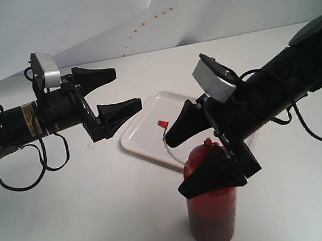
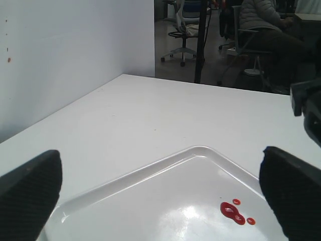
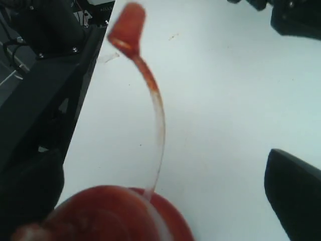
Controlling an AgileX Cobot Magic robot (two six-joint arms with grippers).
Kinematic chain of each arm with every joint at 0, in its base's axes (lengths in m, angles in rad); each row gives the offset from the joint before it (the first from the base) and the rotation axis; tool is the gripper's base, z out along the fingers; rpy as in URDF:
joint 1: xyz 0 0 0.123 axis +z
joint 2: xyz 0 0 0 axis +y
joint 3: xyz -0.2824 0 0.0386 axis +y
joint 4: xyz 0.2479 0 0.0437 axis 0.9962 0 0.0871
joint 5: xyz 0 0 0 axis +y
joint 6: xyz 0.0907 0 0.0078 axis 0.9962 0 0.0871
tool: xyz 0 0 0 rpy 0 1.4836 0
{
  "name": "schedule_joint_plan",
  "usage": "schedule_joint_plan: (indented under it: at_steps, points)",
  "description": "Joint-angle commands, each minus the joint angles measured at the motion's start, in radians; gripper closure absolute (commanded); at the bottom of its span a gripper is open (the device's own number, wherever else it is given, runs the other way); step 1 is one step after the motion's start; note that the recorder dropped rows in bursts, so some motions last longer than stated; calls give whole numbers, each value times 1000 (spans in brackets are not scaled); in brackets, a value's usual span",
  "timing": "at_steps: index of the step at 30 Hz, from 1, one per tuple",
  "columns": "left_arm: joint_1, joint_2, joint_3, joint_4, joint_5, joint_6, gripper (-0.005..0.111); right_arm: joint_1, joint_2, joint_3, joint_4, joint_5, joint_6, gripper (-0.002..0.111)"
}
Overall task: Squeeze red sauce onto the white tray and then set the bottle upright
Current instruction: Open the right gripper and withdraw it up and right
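The bottle [image 1: 215, 218] stands upright on the table near the front, translucent and showing red, just in front of the white tray [image 1: 143, 123]. Its small red cap [image 1: 162, 123] hangs on a clear tether over the tray. My right gripper [image 1: 177, 165] is open, with its fingers spread either side of the bottle's top [image 3: 105, 216] and not closed on it. The cap [image 3: 128, 25] also shows in the right wrist view. My left gripper [image 1: 127, 89] hovers open and empty over the tray's left edge. Red sauce [image 2: 231, 211] lies as small glossy drops on the tray [image 2: 150, 173].
A white paper backdrop [image 1: 132, 9] with small reddish specks rises behind the table. Black cables [image 1: 41, 169] trail from the left arm onto the table. Office chairs and a seated person [image 2: 261, 20] are beyond the table's far edge.
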Motion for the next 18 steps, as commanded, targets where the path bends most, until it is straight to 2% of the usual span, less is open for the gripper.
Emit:
schedule_joint_plan:
  at_steps: [1,9,18]
  points:
    - [-4,-10,-4,-6,-16,5,3,0,-63,-8,51,10,0,3]
    - [-4,-10,-4,-6,-16,5,3,0,-143,-8,234,10,2,3]
    - [-4,-10,-4,-6,-16,5,3,0,-249,-8,294,10,-9,3]
